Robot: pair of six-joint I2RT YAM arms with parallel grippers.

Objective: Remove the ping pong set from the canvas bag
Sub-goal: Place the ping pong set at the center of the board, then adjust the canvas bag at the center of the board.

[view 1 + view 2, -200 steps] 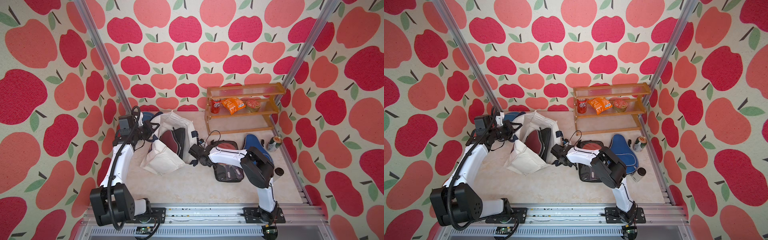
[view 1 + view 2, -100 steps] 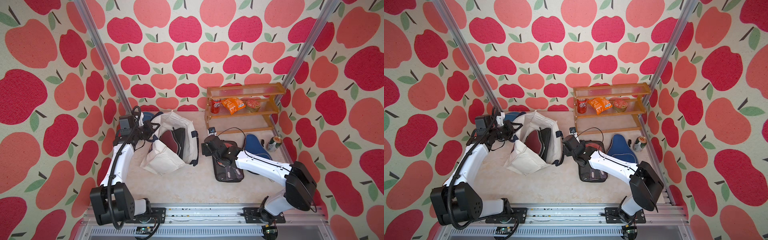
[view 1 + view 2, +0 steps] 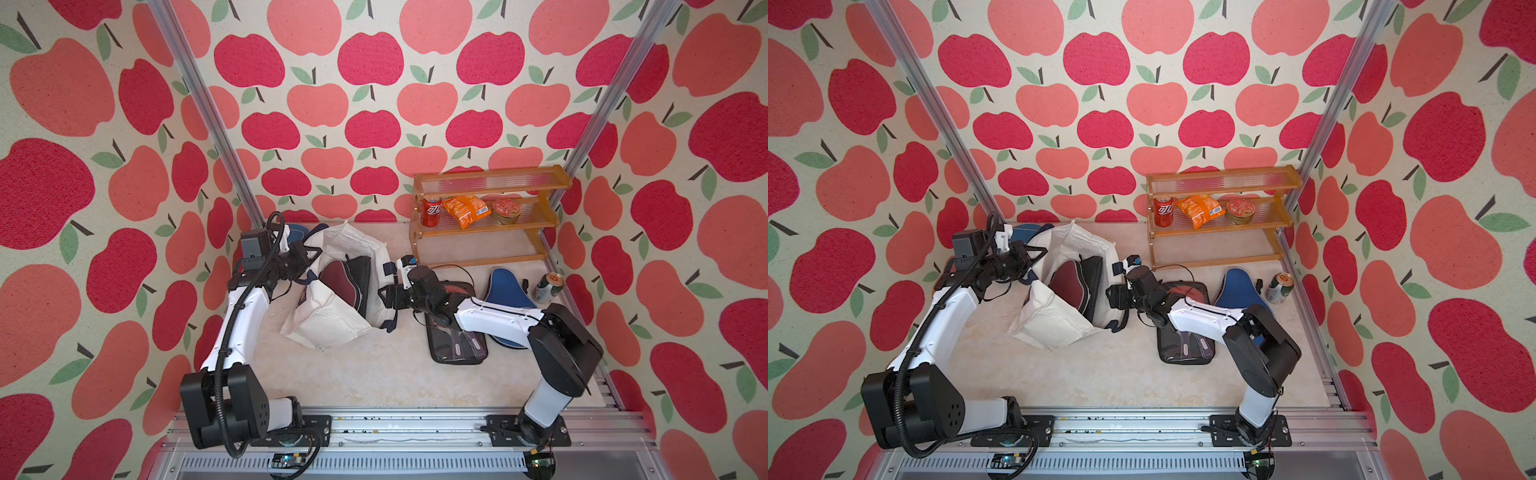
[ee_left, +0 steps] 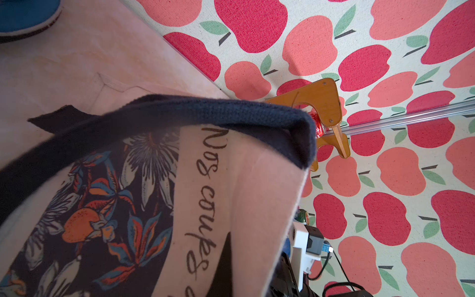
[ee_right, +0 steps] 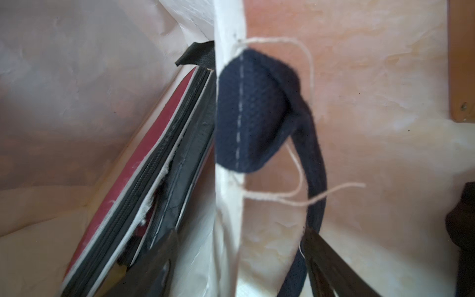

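Your left gripper (image 3: 306,261) is clenched on the navy handle (image 4: 205,113) of the canvas bag (image 3: 328,328); your right gripper (image 3: 384,297) gapes astride its rim. The maroon case (image 3: 338,276) sits inside, 1 clear pouch (image 3: 457,349) outside.

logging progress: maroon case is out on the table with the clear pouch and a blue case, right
No, the maroon case sits inside the bag, as both top views show; the clear pouch and a blue case do lie on the table.
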